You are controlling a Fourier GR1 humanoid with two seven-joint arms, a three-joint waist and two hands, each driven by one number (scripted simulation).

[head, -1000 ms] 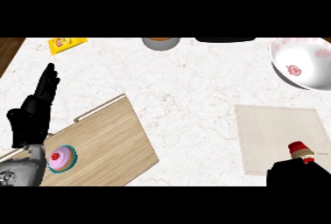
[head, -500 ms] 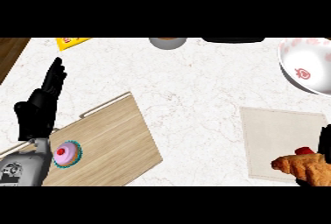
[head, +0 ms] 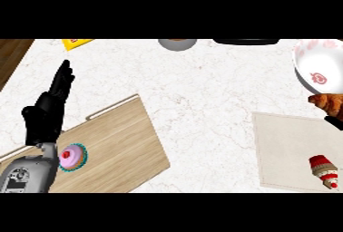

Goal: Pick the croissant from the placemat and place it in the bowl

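Head view, against half a second ago: finding the croissant hanging much higher now, off the lower corner of the placemat and up at the right edge, just under the lower rim of the bowl, past the mat's top edge and not yet inside the bowl. Seeing only a dark sliver of the right hand under the croissant, at the frame's edge; being unable to tell how it is gripping. Noticing a red-topped cupcake, hidden before, now lying tilted on the mat's lower right part. Finding the rest of the scene sitting slightly further right than before. Looking for writing: making out only red blotches and one red swirl mark on the bowl's white inside, not legible as letters, and nothing legible on the yellow item at the top edge. Finding the left hand resting at the left side as before, spread flat with straight fingers pointing up the surface, holding nothing, its grey forearm crossing the wooden board just beside a pink cupcake in a teal wrapper. Spotting a grey cup and a dark dish along the far edge.
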